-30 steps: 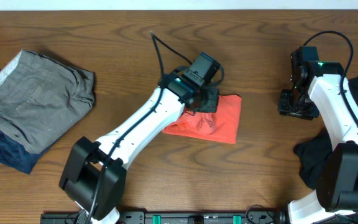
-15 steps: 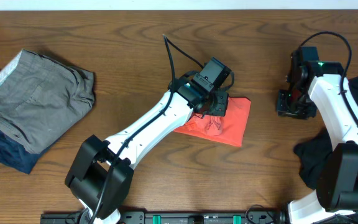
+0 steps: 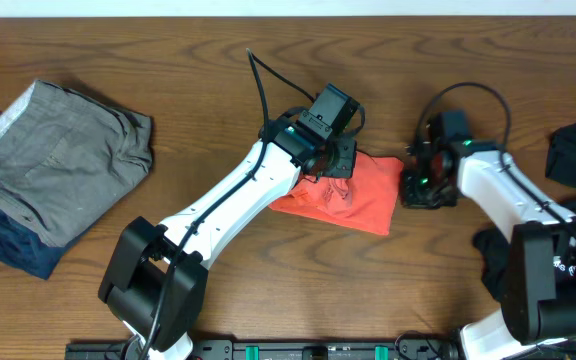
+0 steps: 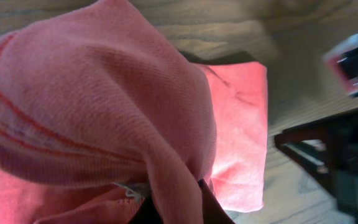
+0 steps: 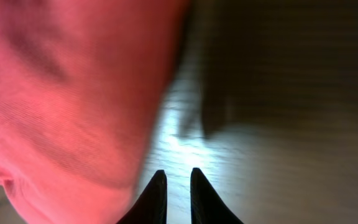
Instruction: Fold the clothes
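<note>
The left gripper [image 3: 336, 160], shut on the T-shirt [image 3: 363, 195], risked unfolding it; the right gripper [image 3: 415, 185], at three o'clock, nearly closed, held nothing.

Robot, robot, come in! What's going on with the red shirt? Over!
Left gripper shut on red shirt, bunching it up. Right gripper beside the shirt's edge, nearly closed, holding nothing. Nothing in the way.

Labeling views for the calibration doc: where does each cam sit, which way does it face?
Overhead: above the table, looking straight down; both arms in view.
Left wrist: on the left arm, aimed at bunched T-shirt pinched in its fingers.
Right wrist: on the right arm, facing down at wood beside the shirt; nearly shut fingers show.
All three share the T-shirt.
</note>
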